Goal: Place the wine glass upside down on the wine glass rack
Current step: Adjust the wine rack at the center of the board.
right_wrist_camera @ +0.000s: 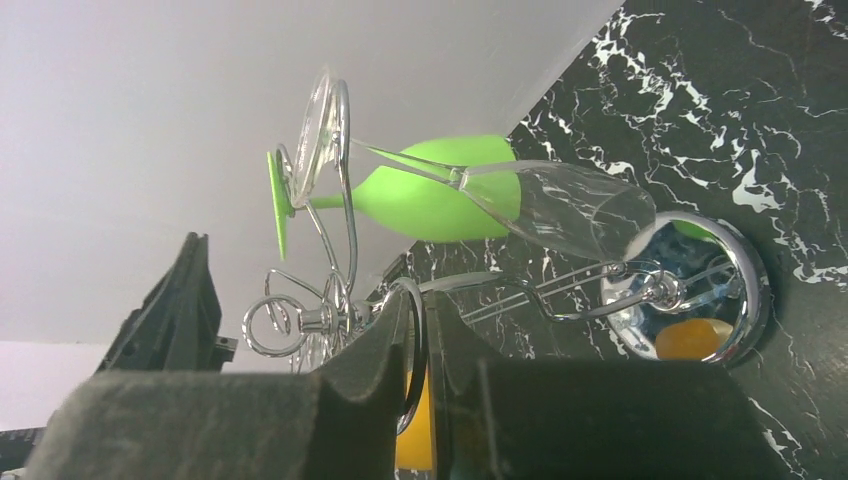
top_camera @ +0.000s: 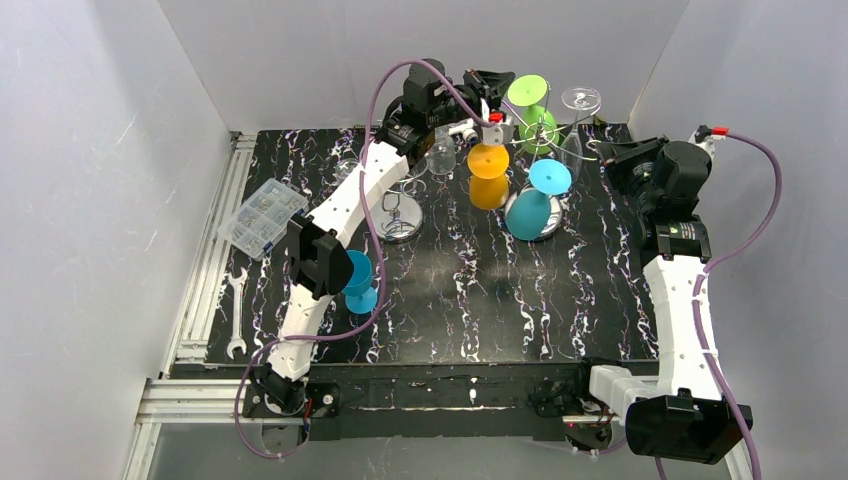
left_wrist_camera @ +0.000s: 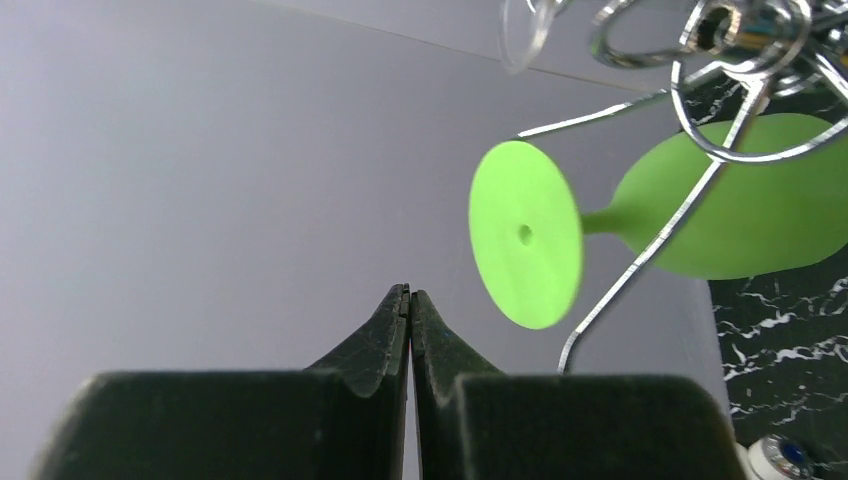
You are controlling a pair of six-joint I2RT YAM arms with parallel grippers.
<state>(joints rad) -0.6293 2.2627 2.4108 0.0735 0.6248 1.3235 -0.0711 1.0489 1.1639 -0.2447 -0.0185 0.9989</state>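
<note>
Wine glass rack (right_wrist_camera: pixel 690 290) with green wine glass (left_wrist_camera: pixel 740 215) hanging upside down on it.
Left of wine glass rack, left gripper (left_wrist_camera: pixel 409 292): jaws pressed together, nothing between them. Glass foot faces it. Right of rack, right gripper (right_wrist_camera: pixel 420 300): jaws nearly together, thin slit; whether they pinch rack wire, cannot tell.

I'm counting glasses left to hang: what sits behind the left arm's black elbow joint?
A teal wine glass stands on the table. The elbow joint covers part of it, so its whole shape cannot be seen.
</note>
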